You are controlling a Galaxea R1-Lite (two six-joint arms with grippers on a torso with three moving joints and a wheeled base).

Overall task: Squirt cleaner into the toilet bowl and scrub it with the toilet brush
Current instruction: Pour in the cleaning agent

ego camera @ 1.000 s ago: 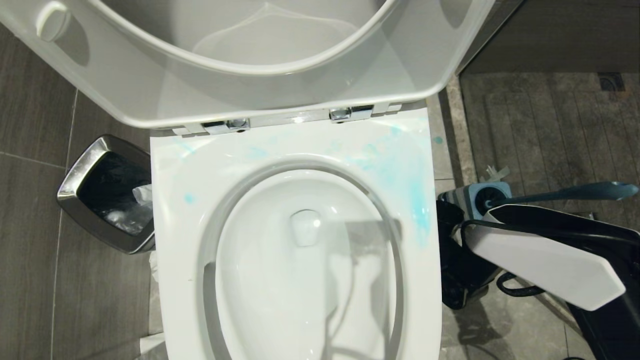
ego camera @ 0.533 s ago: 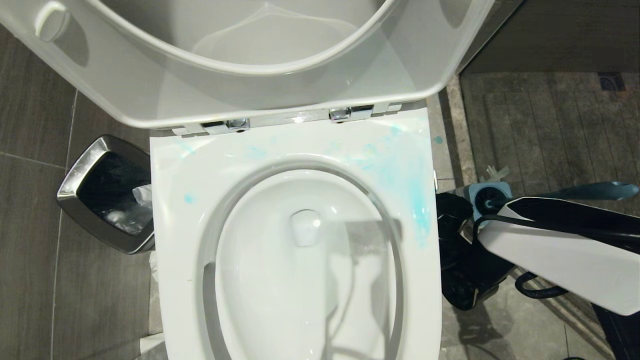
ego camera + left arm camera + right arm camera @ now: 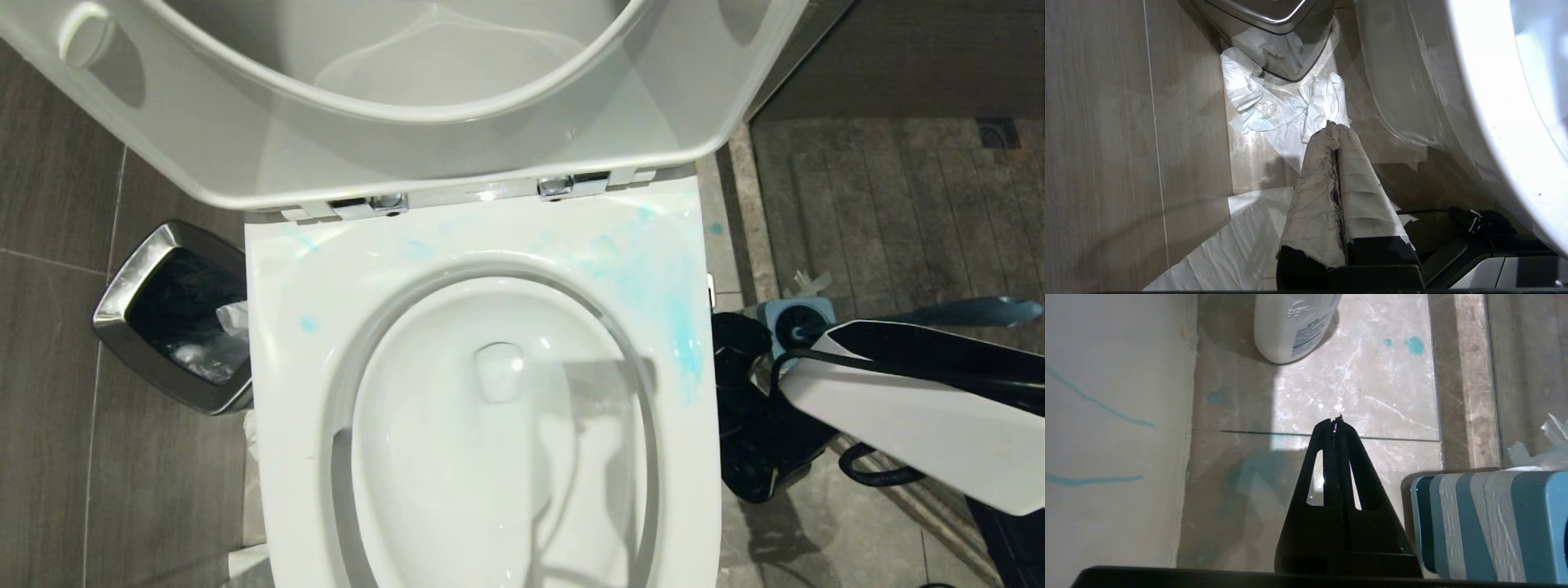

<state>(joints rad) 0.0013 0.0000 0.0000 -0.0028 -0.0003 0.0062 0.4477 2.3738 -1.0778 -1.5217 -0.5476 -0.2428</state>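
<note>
The toilet bowl (image 3: 490, 425) lies open below me, with blue cleaner smears on its rim (image 3: 669, 302). The toilet brush (image 3: 963, 312) stands in its striped holder (image 3: 796, 314) on the floor right of the toilet. My right arm (image 3: 898, 408) reaches down beside it. My right gripper (image 3: 1336, 420) is shut and empty above the floor tiles, between the toilet's side and the holder (image 3: 1490, 522). The base of the cleaner (image 3: 1290, 326) stands on the floor beyond the gripper's tips. My left gripper (image 3: 1333, 126), wrapped in white, hangs shut and empty low by the toilet's left side.
A silver-rimmed waste bin (image 3: 163, 318) stands left of the toilet, with crumpled tissue (image 3: 1274, 102) on the floor by it. The seat and lid (image 3: 457, 122) are raised. A stone threshold (image 3: 747, 212) runs along the right. Blue drips mark the floor (image 3: 1414, 345).
My right arm has shifted a little toward the far side beside the toilet, now covering more of the brush holder. Both grippers stay shut.
</note>
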